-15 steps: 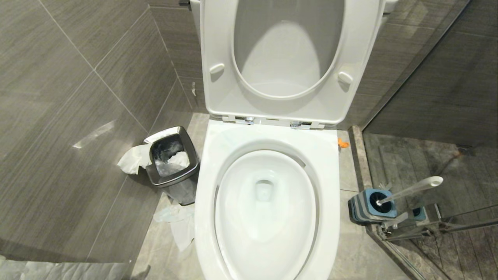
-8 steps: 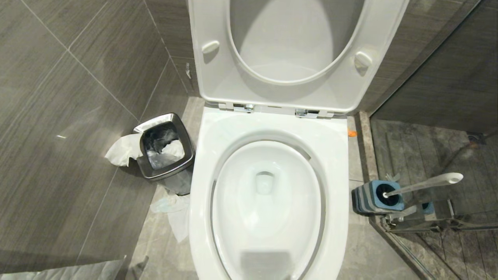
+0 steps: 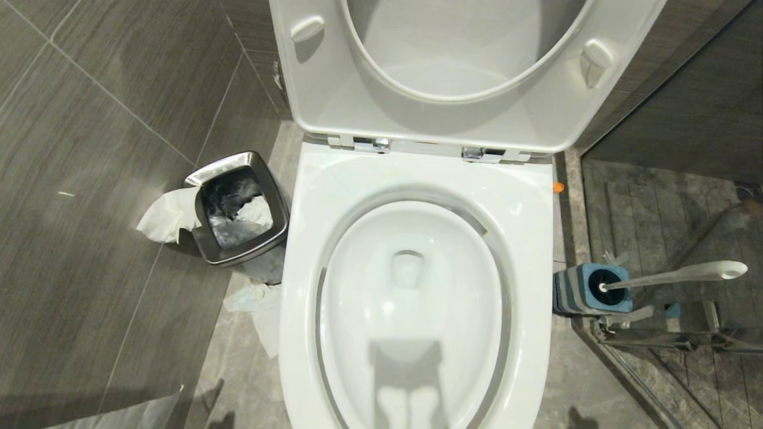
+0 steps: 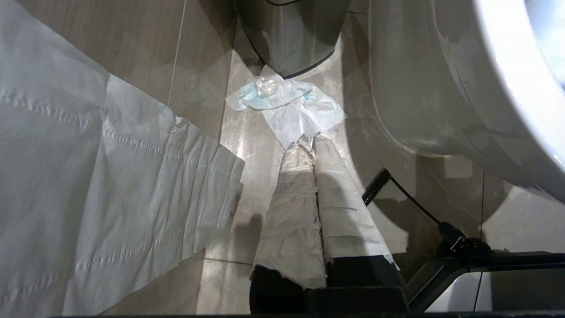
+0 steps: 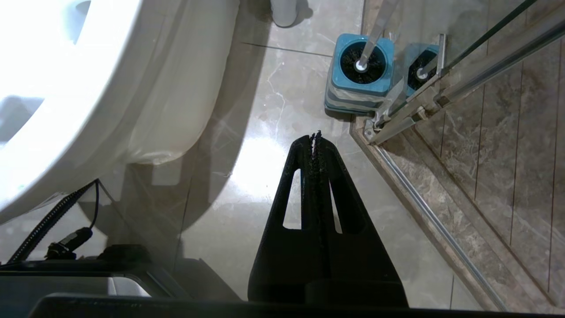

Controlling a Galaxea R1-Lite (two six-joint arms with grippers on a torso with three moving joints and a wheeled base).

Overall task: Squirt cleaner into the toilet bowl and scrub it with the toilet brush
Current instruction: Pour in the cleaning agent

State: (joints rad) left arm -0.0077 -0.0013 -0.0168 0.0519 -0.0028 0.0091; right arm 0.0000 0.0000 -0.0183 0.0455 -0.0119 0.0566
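– nothing's shifted but the robot's own view, leaning closer over the toilet bowl (image 3: pixel 417 238); both arms hang parked
– jaws?
– left gripper (image 4: pixel 309 141) pressed shut, empty, down by the floor tissue (image 4: pixel 287 106). right gripper (image 5: pixel 315 137) shut too
– and the toilet brush (image 3: pixel 673 275)?
– in its holder (image 3: pixel 587 292), right of the bowl. i'd open the right jaws first, then take the handle high and lift straight

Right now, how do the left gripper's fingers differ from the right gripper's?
The left gripper has fingers wrapped in white tape-like cloth; the right gripper has bare black fingers with open slots. The left hangs over crumpled tissue on the floor near the waste bin; the right points toward the toilet brush in its holder. Both are shut and empty.
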